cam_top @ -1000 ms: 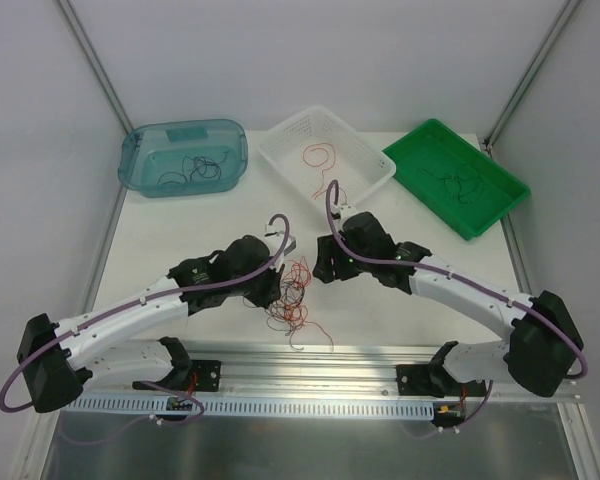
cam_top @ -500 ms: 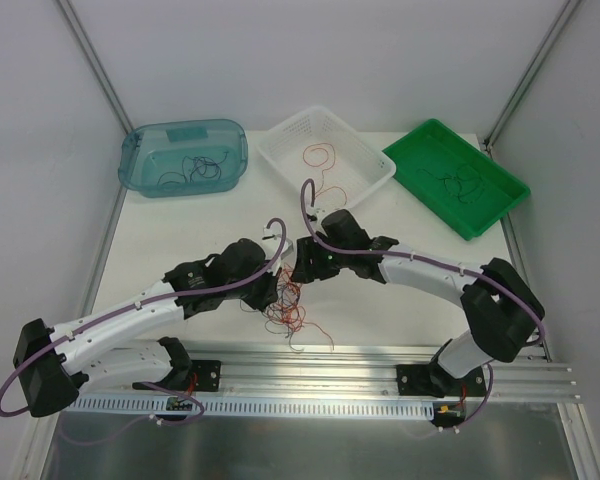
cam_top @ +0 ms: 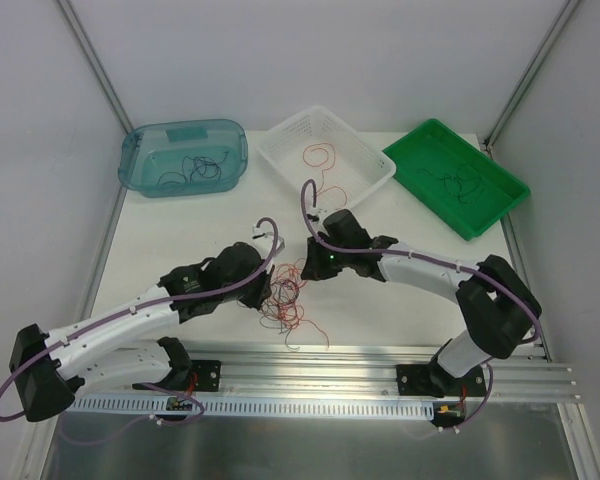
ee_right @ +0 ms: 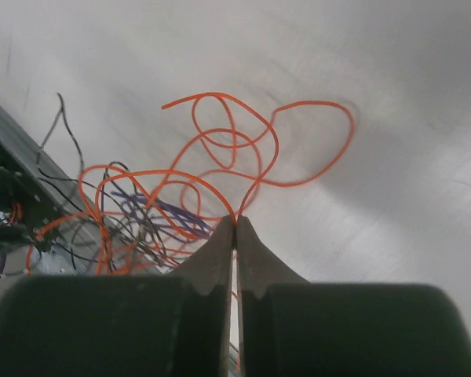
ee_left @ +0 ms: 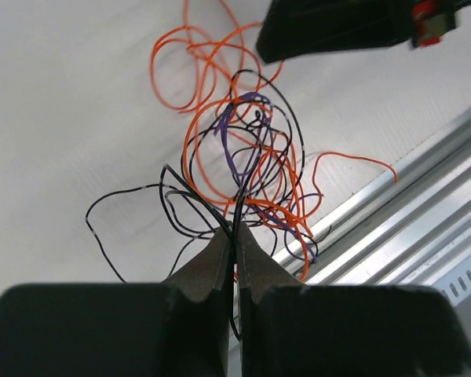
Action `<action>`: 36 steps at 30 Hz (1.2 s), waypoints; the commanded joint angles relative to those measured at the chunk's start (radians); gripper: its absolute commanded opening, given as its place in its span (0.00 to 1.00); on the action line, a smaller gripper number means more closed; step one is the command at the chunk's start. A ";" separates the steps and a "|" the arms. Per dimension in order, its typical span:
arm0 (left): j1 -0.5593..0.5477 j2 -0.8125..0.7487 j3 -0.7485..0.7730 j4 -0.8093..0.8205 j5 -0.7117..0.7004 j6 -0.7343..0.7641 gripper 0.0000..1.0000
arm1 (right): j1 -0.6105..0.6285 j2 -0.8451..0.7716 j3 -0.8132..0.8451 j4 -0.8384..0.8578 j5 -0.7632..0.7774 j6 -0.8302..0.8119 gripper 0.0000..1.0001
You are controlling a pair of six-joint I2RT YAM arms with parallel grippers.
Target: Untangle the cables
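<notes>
Both pairs of jaws are clenched. The left gripper (ee_left: 235, 229) pinches a black strand (ee_left: 190, 203) where several black loops meet at its tips. The right gripper (ee_right: 235, 224) nips an orange strand (ee_right: 255, 145) at the foot of a wide loop. That right-hand pinch is new: a second ago those jaws stood apart and a little off the pile, and since then the arm has reached in and closed, while the left has held shut throughout. I judge this to be the end of the grasping step. With one colour held in each gripper, drawing the two apart is what should come next, and the risk is that the whole knot drags along instead of loosening.

Just beyond the metal rail (cam_top: 310, 365) at the near edge, the cables (cam_top: 288, 300) lie in one tangle on the white table (cam_top: 180, 235), between the two grippers and touching both.

The overhead view shows only a small red-and-dark scribble there, with the fingertips hidden under the wrists. The left wrist view shows black, orange and a few thin purple strands wound through each other. It also shows the dark body of the other gripper hanging just past the knot. The right wrist view alone shows its orange loop lying free of the heap on bare table.

Farther back stand a teal tub (cam_top: 185, 128) with dark strands in it and a white basket (cam_top: 365, 186) with red ones. A green tray (cam_top: 425, 196) with dark ones sits to the right.
</notes>
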 commanded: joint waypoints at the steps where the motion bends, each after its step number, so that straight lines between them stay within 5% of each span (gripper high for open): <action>1: 0.030 -0.041 -0.029 -0.024 -0.139 -0.080 0.00 | -0.074 -0.143 0.025 -0.128 0.115 -0.076 0.01; 8: 0.370 -0.071 -0.037 -0.143 -0.188 -0.205 0.00 | -0.321 -0.421 0.192 -0.551 0.280 -0.216 0.01; 12: 0.474 -0.048 -0.012 -0.153 -0.207 -0.208 0.00 | -0.386 -0.521 0.314 -0.682 0.323 -0.259 0.01; 28: 0.588 0.197 -0.017 -0.133 -0.245 -0.268 0.00 | -0.472 -0.607 1.061 -0.902 0.337 -0.342 0.01; 36: 0.603 0.307 -0.040 -0.090 -0.248 -0.312 0.00 | -0.472 -0.633 1.163 -0.842 0.410 -0.328 0.01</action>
